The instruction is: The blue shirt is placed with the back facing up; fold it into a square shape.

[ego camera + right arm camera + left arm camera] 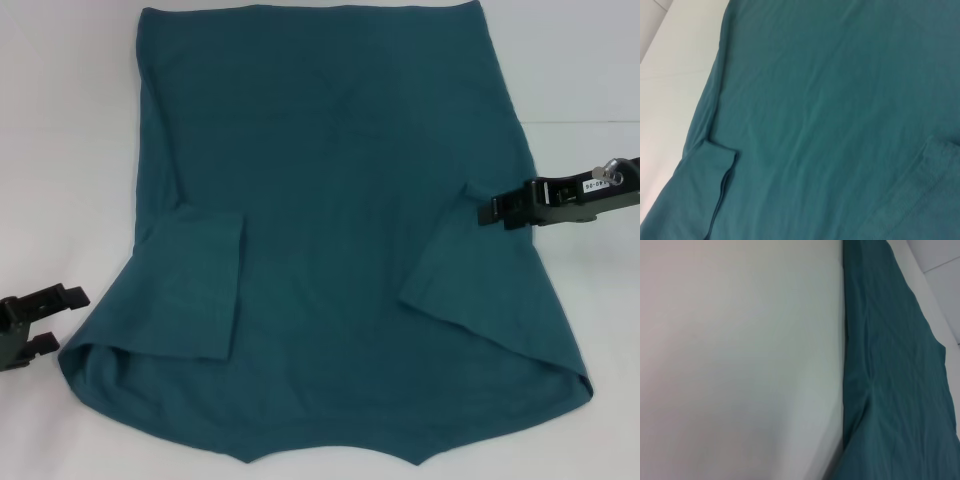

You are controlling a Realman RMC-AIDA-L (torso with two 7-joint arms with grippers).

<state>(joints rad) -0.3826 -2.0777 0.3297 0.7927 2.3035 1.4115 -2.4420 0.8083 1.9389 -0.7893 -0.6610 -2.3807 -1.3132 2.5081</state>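
Right gripper (pixel 488 210): over the right side of the shirt, at the far end of the folded-in right sleeve; its black fingers point left and sit close together, with no cloth seen between them; whether the tips touch the cloth I cannot tell
Left gripper (pixel 75 318): low at the near left, just off the shirt's left edge, above bare table; its 2 fingers stand apart with a gap between them, holding nothing
Blue shirt (pixel 335 200): spread flat in the middle of the table, plain side up, no lettering showing; it reaches from the far edge of the head view to the near edge, wider at the near end
Left sleeve (pixel 195 290): folded inward onto the body, lying flat
Right sleeve (pixel 455 260): folded inward onto the body, its hem running slantwise toward the near side
Table (pixel 60 150): white, showing on both sides of the shirt
Left wrist view: bare table (pixel 740 360) beside a long edge of the shirt (pixel 890 380)
Right wrist view: shirt (pixel 830 100) fills most of it, both folded sleeves seen
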